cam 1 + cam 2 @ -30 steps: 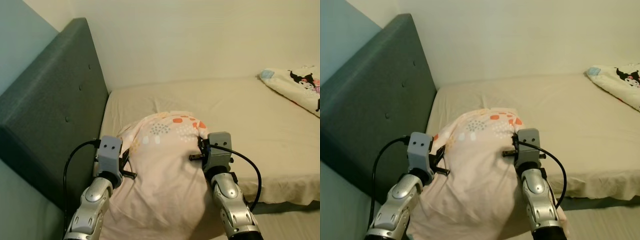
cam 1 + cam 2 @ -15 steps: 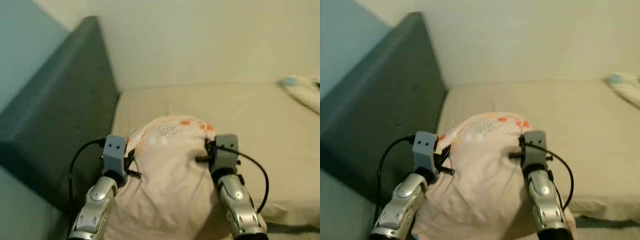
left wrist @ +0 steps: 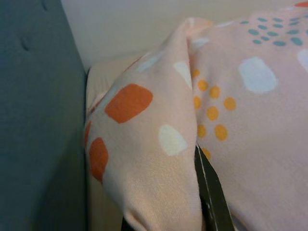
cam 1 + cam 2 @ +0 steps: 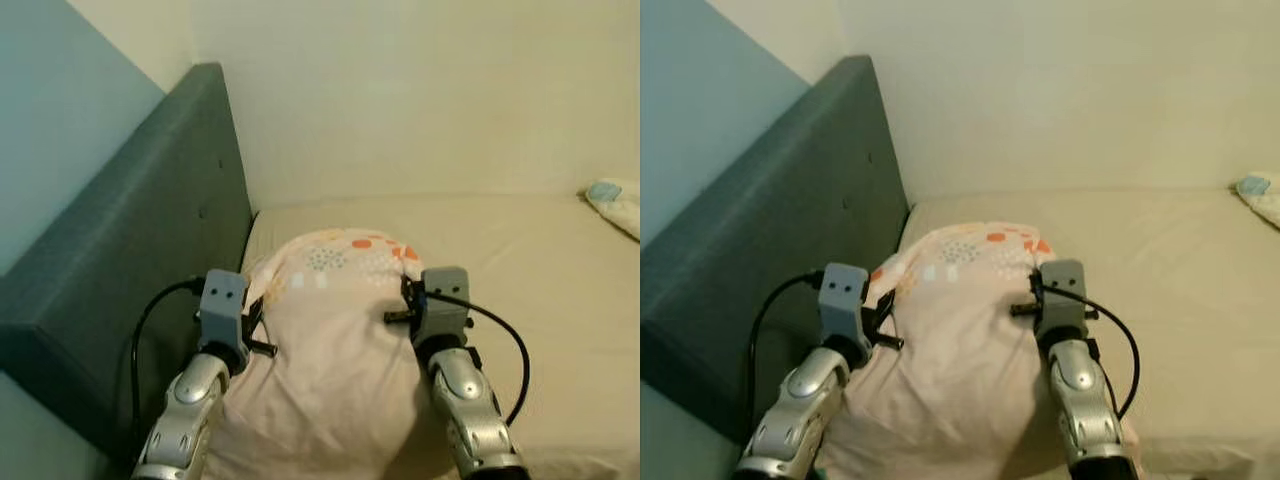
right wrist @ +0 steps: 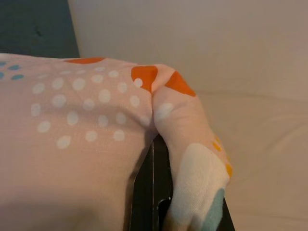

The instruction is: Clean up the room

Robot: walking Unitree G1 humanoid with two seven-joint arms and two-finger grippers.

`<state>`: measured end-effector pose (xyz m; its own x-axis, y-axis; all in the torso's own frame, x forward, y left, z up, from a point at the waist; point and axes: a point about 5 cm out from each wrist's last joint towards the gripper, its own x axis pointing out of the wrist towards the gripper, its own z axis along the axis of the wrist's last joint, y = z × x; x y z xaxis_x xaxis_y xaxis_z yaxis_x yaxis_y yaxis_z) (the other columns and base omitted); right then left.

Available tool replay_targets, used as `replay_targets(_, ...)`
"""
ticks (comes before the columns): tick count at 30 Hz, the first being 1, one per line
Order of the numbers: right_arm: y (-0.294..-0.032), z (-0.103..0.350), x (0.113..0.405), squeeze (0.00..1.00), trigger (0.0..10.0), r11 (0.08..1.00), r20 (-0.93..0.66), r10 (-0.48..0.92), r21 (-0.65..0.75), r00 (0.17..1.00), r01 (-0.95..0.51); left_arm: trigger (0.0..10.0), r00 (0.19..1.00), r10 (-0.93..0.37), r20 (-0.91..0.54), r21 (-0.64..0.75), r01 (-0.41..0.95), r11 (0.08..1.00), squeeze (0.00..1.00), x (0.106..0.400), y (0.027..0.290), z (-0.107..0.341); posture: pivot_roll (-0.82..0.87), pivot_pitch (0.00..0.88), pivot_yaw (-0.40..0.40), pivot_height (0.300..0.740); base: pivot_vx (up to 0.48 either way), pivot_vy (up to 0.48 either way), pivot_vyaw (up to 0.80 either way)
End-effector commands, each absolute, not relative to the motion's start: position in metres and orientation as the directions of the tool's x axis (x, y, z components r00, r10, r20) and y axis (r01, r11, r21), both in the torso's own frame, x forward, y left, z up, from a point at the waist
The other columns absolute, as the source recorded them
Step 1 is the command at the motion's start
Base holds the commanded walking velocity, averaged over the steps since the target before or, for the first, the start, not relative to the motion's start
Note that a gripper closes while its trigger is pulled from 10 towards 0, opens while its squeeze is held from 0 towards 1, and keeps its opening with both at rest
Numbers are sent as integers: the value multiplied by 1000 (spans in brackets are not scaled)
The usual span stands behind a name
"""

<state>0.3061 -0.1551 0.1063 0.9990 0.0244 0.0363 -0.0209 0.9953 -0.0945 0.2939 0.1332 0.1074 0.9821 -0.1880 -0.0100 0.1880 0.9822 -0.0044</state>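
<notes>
A pale pink pillow point(image 4: 330, 340) with orange, white and teal spots hangs between both arms, held above the beige bed point(image 4: 540, 300) close to the grey headboard point(image 4: 130, 250). My left gripper point(image 4: 252, 318) is shut on the pillow's left corner point(image 3: 144, 144); one black finger point(image 3: 211, 197) shows under the fabric. At the opposite side my right gripper point(image 4: 402, 300) is shut on the right corner point(image 5: 187, 130), with its black fingers point(image 5: 154, 187) pinching the cloth.
The padded grey headboard stands at the left, against a blue-green wall point(image 4: 60, 120). A cream wall point(image 4: 420, 90) runs behind the bed. A white patterned pillow or blanket point(image 4: 615, 200) lies at the bed's far right edge.
The camera has swung and moved closer to the headboard, so the scene shifted right. Both grippers keep the same hold on the pillow.
</notes>
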Motion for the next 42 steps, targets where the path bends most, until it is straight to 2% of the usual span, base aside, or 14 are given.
replay_targets(1, -158, 115, 308, 0, 10000, 997, 83, 3, -77, 997, 3, 10000, 983, -184, 25, 0, 184, 983, 0, 294, 137, 113, -89, 62, 59, 740, 0, 0, 0)
replay_targets(11, -157, 110, 305, 0, 10000, 999, 61, -7, -39, 998, 9, 10000, 977, -214, 14, 41, 213, 976, 0, 294, 135, 111, -88, 60, 64, 740, 0, 0, 0)
replay_targets(24, -156, 110, 304, 0, 10000, 999, 66, -6, -50, 998, 9, 10000, 975, -224, 19, 55, 222, 973, 0, 294, 136, 112, -86, 57, 69, 740, 0, 0, -741)
replay_targets(33, -154, 110, 305, 0, 10000, 999, 63, 0, -40, 998, 2, 10000, 971, -235, 31, 59, 233, 971, 0, 295, 135, 114, -84, 45, 67, 740, 0, 0, 0)
replay_targets(42, -154, 109, 304, 0, 10000, 999, 63, -2, -39, 998, 4, 10000, 971, -237, 31, 64, 234, 970, 0, 295, 135, 115, -83, 48, 70, 740, 0, 294, 0)
